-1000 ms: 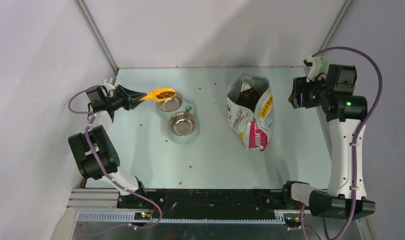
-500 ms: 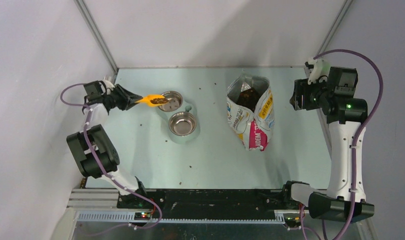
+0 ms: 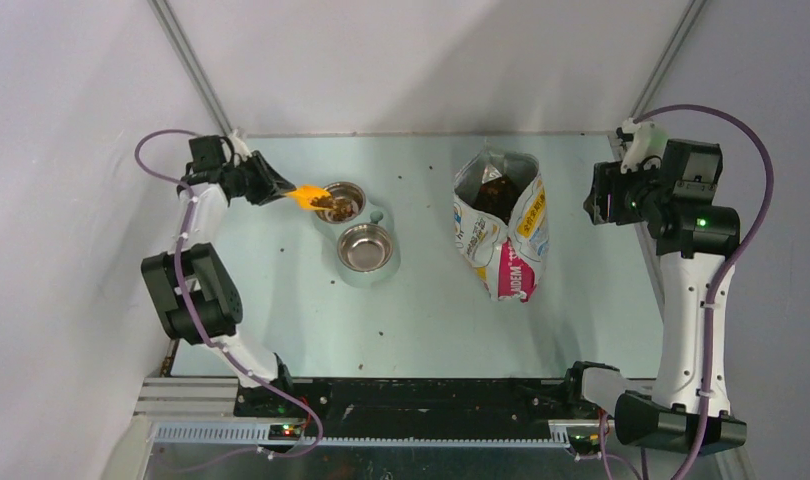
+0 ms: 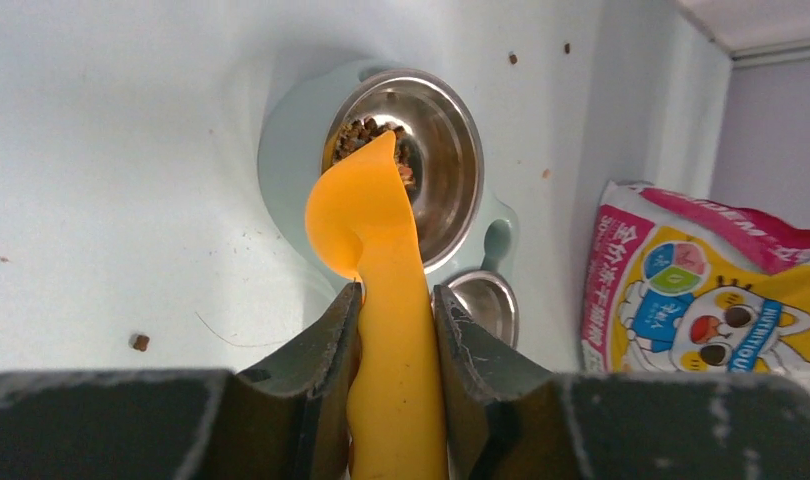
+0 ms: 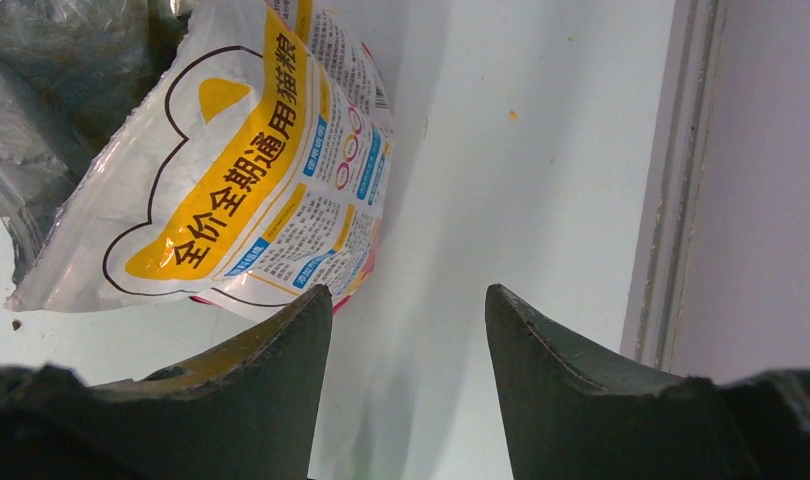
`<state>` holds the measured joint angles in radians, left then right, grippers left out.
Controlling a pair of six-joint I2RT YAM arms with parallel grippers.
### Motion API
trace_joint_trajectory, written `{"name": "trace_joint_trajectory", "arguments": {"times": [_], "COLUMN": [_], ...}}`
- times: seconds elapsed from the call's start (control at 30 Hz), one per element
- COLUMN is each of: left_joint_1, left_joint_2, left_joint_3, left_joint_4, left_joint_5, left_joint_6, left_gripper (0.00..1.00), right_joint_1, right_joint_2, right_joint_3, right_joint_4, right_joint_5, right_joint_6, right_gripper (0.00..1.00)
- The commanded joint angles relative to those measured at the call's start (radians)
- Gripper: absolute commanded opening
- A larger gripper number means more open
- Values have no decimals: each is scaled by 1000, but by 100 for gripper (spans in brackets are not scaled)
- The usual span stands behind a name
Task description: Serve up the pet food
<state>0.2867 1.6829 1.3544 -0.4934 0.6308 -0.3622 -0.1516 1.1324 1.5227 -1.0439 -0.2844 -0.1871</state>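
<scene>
My left tool [image 4: 393, 300] clamps the orange plastic scoop [image 4: 366, 205], tipped over the round steel bowl [image 4: 453, 170] at eleven o'clock on the counter [image 3: 431, 300], where dark-brown kibble pellets [image 4: 359, 132] lie. Pouring step, I judge; next, tilt further to empty it. My right tool [image 5: 406, 310] gapes, empty.

Foil bag [image 5: 231, 180], toward the far-right part of the worktop: yellow band reads 全价全期通用猫粮. Left wrist view shows 全价 on the pink strip. Small print unreadable.
</scene>
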Motion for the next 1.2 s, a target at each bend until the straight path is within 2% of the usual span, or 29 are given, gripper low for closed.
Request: {"name": "trace_joint_trajectory", "arguments": {"times": [0.0, 0.2, 0.47, 0.67, 0.8, 0.83, 0.93, 1.07, 1.17], "left_joint_1": [-59, -144, -161, -199, -267, -276, -298, -378, -432], "left_joint_2": [16, 33, 28, 5, -11, -2, 4, -30, -49], "left_joint_3": [106, 193, 258, 348, 371, 428, 552, 671, 697], "left_joint_4": [-68, -137, -193, -260, -280, -335, -389, -352, -237], "left_joint_5": [-105, -196, -278, -271, -371, -363, -200, -42, 68], "left_joint_6": [130, 234, 348, 331, 459, 456, 384, 368, 244], "left_gripper": [0, 0, 0, 0, 0, 0, 0, 0, 0], "right_joint_1": [-10, -15, -19, -20, -20, -21, -21, -22, -22], "right_joint_2": [-20, -15, -5, 11, 19, 21, 27, 38, 50], "right_joint_3": [-3, 5, 9, 15, 9, 12, 22, 25, 41], "right_joint_4": [30, 33, 36, 37, 45, 46, 43, 50, 47], "right_joint_5": [-1, -4, -10, -13, -21, -22, -17, -31, -40], "right_joint_6": [8, 8, 9, 10, 13, 14, 10, 21, 23], "right_gripper": [61, 61, 61, 61, 61, 61, 61, 61, 61]}}
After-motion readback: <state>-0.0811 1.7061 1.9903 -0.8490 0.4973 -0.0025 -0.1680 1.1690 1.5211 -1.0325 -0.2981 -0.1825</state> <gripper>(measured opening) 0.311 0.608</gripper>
